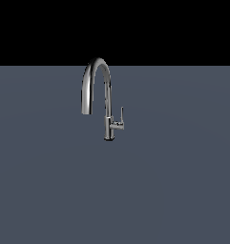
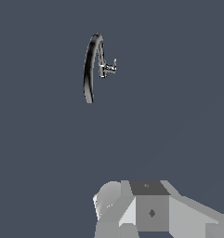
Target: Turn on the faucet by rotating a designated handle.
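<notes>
The chrome gooseneck faucet (image 1: 107, 83) stands upright on the grey-blue surface, its arched spout curving toward the exterior view's left. The handle (image 1: 121, 116) is a thin lever pointing up from a short stub on the stem's side, toward the exterior view's right. No arm or gripper shows in the exterior view. From the wrist view, the faucet (image 2: 88, 69) and its handle (image 2: 114, 63) appear small and far off. Only the gripper's grey body (image 2: 150, 209) shows at that picture's edge, well away from the faucet. Its fingertips cannot be made out.
A flat grey-blue floor (image 1: 173, 190) stretches around the faucet on all sides. Beyond it the background is black. Nothing else stands in either view.
</notes>
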### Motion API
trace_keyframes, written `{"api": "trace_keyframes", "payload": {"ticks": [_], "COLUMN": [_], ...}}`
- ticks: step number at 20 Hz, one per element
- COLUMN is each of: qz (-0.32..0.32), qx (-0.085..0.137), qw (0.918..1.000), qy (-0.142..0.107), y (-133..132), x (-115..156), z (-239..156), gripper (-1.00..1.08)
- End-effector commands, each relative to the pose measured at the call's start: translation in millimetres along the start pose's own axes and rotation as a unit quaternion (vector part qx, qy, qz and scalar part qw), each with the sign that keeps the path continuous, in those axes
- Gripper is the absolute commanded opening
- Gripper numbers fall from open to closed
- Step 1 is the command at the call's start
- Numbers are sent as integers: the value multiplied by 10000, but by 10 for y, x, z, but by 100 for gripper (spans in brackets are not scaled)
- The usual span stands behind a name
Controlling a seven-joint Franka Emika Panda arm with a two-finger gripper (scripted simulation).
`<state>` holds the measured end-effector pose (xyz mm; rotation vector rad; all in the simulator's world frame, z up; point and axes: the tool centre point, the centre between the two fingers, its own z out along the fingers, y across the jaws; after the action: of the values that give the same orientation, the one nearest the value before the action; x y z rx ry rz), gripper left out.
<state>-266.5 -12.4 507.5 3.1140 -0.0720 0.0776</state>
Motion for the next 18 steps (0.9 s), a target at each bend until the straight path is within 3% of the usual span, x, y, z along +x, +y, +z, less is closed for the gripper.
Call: {"api": "trace_keyframes", "payload": {"ticks": [1,10,18], "qz": [0,159,576], "qx": [0,147,534], "qw": [10000,9997,9958], "qy": [0,-131,-475], "y": [0,-8,-17], "x": [0,115,415], "z": [0,38,153], "gripper": [-100,-100,-100]}}
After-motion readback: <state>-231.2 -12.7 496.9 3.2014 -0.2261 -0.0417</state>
